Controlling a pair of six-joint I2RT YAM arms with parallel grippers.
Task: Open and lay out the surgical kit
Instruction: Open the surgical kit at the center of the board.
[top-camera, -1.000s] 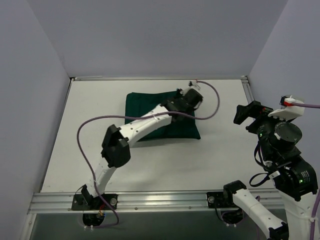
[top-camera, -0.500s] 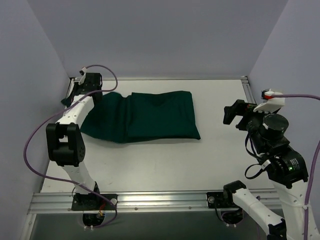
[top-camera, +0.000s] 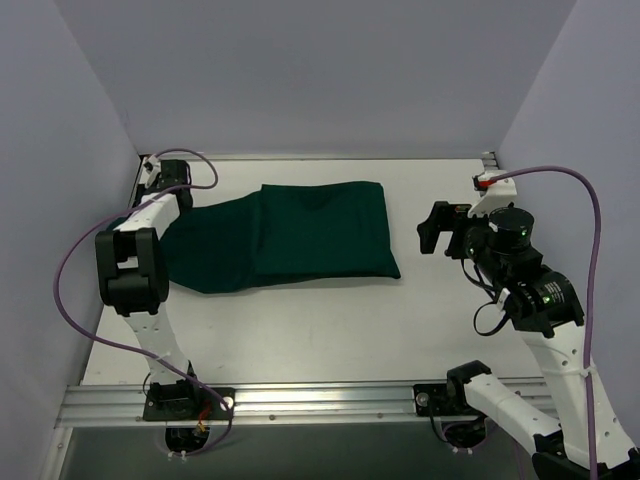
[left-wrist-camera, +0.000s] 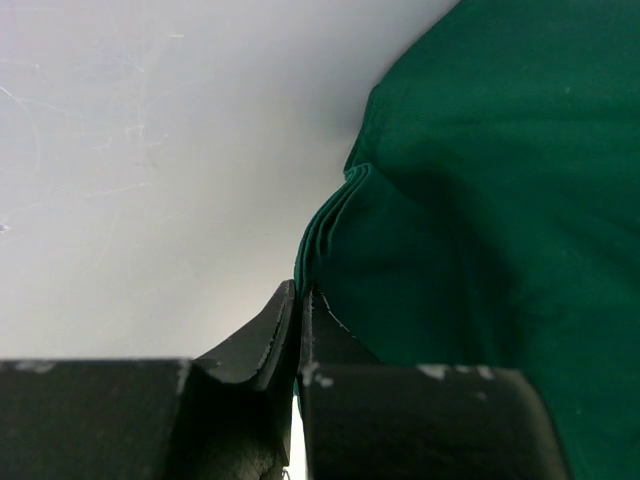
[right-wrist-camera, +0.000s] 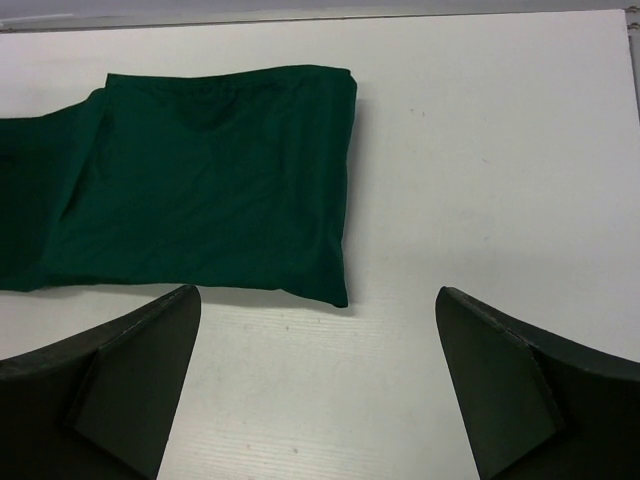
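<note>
The surgical kit shows only as its dark green cloth wrap (top-camera: 310, 235), lying mid-table with one flap spread out to the left; whatever is inside stays hidden under the cloth. My left gripper (top-camera: 140, 208) sits at the far left edge of the table, shut on the corner of that flap. In the left wrist view the folded cloth edge (left-wrist-camera: 330, 215) runs down between the closed fingertips of the left gripper (left-wrist-camera: 299, 300). My right gripper (top-camera: 432, 228) hovers open to the right of the kit. In its wrist view the right gripper (right-wrist-camera: 315, 380) faces the wrap's (right-wrist-camera: 210, 180) near right corner, nothing between its fingers.
White walls close the table in on the left, back and right. A metal rail (top-camera: 300, 400) with the arm bases runs along the near edge. The left arm's purple cable (top-camera: 75, 270) loops out over the table's left side.
My left gripper carried a cloth flap from the bundle's right side over to the far left, unfolding it, then lowered slightly. The right arm swung left toward the kit.
</note>
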